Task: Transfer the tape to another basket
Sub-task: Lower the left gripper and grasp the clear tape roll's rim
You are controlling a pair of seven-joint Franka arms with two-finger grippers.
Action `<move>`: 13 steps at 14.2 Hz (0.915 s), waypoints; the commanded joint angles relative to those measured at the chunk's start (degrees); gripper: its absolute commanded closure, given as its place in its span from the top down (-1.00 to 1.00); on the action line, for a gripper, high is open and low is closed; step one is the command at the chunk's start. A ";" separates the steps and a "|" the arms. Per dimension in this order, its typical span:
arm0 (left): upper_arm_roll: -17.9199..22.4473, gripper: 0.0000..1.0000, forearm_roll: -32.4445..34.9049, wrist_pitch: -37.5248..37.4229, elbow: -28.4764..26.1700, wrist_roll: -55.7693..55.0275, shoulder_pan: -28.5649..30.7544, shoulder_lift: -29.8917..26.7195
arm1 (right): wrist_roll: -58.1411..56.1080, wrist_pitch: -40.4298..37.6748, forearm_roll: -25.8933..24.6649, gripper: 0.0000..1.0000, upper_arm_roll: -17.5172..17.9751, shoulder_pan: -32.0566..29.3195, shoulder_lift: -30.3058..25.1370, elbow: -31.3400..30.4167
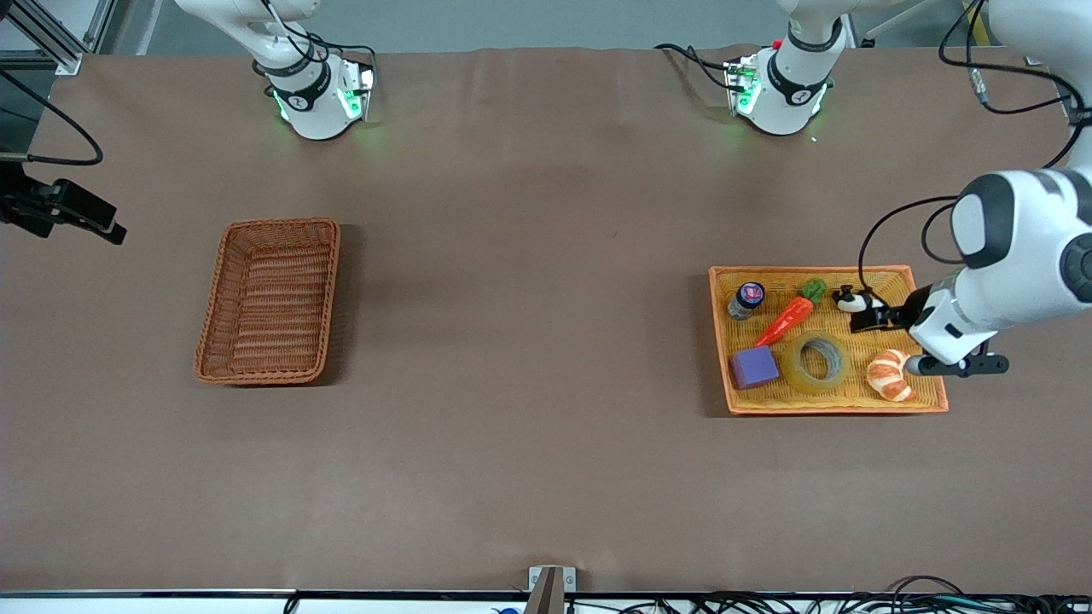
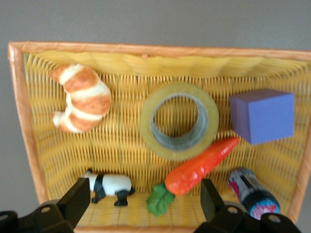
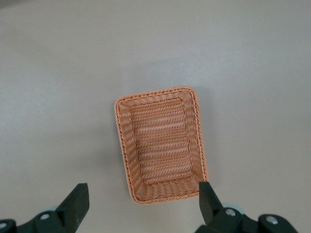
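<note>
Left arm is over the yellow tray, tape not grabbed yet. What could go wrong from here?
1. The carrot leans against the tape; the open left hand may nudge or pinch it.
2. The tape lies flat, so fingers may slip off its rim.
3. The reddish-brown basket sits at the right arm's end, a long carry.

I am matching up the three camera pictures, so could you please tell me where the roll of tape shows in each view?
Front view: the tape lies flat in the yellow tray, between the purple cube and the croissant.
Left wrist view: the tape is mid-picture, ahead of the open left hand.
Right wrist view: not in it; only the brown basket shows.
Shared landmark: the carrot touching the tape.
</note>
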 commanded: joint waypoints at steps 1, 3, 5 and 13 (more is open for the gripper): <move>-0.19 1.00 -0.30 2.92 0.84 0.85 0.08 3.13 | -0.48 -0.71 1.19 1.00 0.24 -0.66 0.00 0.26; -0.45 1.00 -0.30 6.96 0.93 0.85 -0.53 5.69 | -0.57 -0.80 1.19 1.00 0.24 -0.66 0.00 0.26; -0.63 1.00 -0.30 8.82 1.02 0.85 -0.53 7.97 | -0.48 -0.80 1.19 1.00 0.24 -0.66 0.00 0.26; -0.63 1.00 1.20 13.11 0.93 0.85 -0.36 13.25 | -0.48 -0.88 1.19 1.00 0.24 -0.66 0.00 0.26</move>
